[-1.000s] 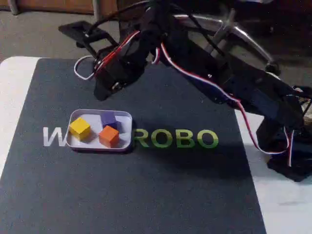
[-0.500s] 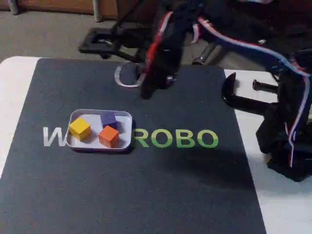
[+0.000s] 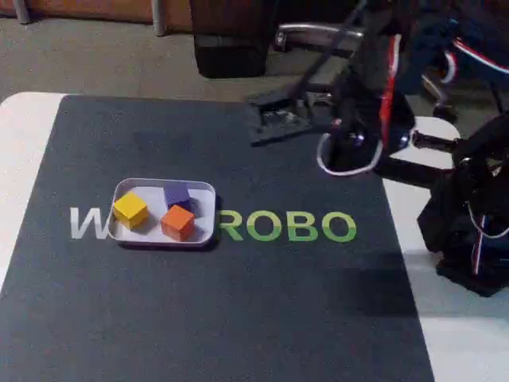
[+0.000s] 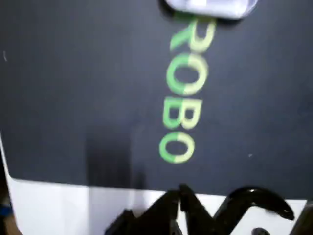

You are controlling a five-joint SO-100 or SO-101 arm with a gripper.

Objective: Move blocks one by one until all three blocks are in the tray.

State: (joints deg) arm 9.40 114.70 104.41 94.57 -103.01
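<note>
All three blocks sit in the tray point(image 3: 124, 191) now, which lies on the dark mat point(image 3: 238, 318) toward its left edge, over the white lettering: yellow block point(image 3: 130, 209) on the tray's left side in the fixed view, orange block point(image 3: 178, 222) just beside it near the front rim, purple block point(image 3: 176, 193) at the back, touching or nearly touching the orange one, hard to say which. Task looks done, imo; what's left is parking the arm. To do that well: keep the gripper point(image 3: 274, 127) high and well apart from the tray, fold back toward the base at the mat's right edge w/o dragging the loose white cable across the mat. Gripper's off at the mat's far edge, nothing in it as far as I can see, and the jaws are closed. Vs. half a sec ago: the arm has swung right, away from the tray; the blocks haven't budged. Wrist view catches the tray's rim point(image 4: 210, 7) at the top, green letters point(image 4: 183, 93) below.
</note>
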